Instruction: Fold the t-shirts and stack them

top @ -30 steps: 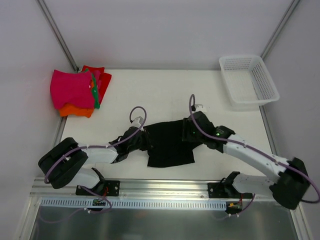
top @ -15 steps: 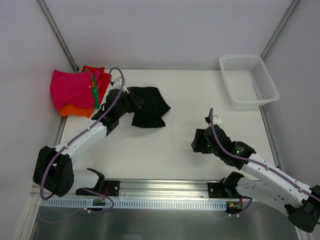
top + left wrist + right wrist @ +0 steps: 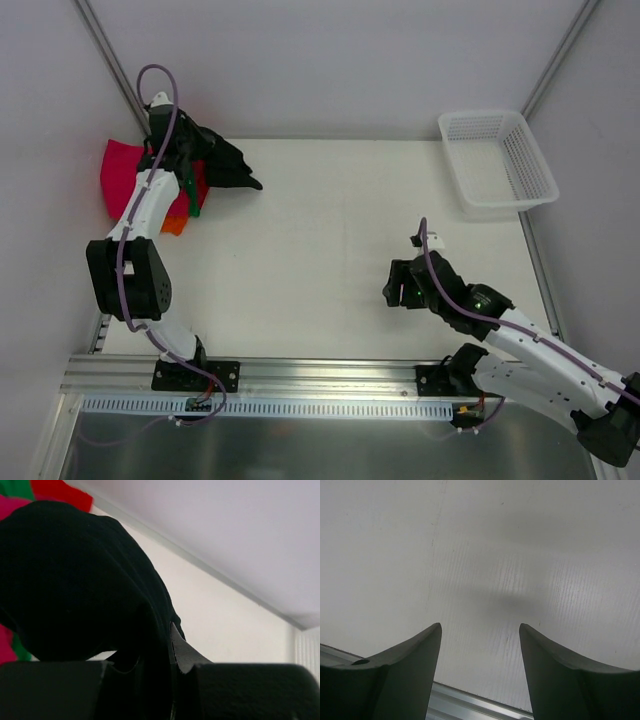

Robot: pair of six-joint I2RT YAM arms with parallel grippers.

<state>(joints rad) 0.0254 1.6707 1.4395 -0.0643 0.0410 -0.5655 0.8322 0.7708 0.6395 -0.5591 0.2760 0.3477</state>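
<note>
Black t-shirt (image 3: 228,168), far left, partly covers the folded shirts (image 3: 128,178) and hides the left jaws clamped on it; right jaws apart.

black t-shirt (image 3: 226,167), magenta t-shirt (image 3: 122,176), white mesh basket (image 3: 531,150)

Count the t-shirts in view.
5: black t-shirt in the left gripper, over the other four stacked far left: pink, orange, red, green. Others may be hidden underneath.
</note>
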